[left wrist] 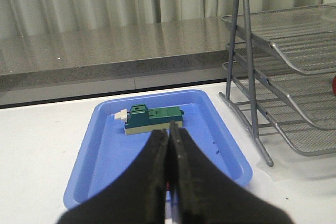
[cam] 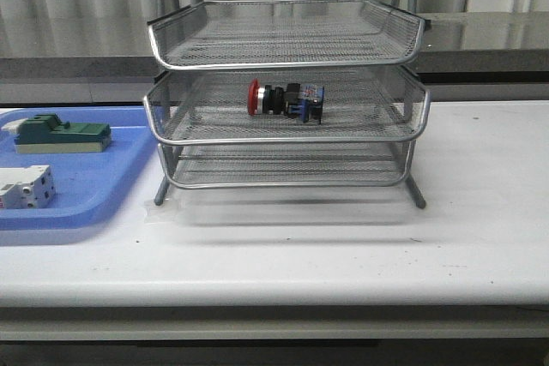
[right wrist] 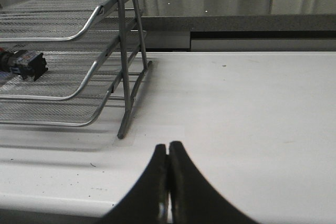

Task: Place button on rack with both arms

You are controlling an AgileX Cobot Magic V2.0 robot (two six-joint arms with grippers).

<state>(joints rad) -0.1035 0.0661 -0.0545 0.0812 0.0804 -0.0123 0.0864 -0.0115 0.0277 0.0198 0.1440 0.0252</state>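
The button [cam: 285, 99], with red head, black body and blue rear block, lies on its side on the middle tier of the silver wire-mesh rack [cam: 287, 141]. It also shows in the right wrist view [right wrist: 23, 62]. The rack shows in the left wrist view [left wrist: 294, 66] and the right wrist view [right wrist: 63, 51]. Neither arm shows in the front view. My left gripper [left wrist: 169, 129] is shut and empty above the blue tray. My right gripper [right wrist: 168, 148] is shut and empty over the white table, right of the rack.
A blue tray [cam: 77, 203] lies left of the rack with a green block [cam: 62, 135] and a white boxy part [cam: 26, 186] in it. The green block also shows in the left wrist view [left wrist: 153, 119]. A grey counter and curtains stand behind the table.
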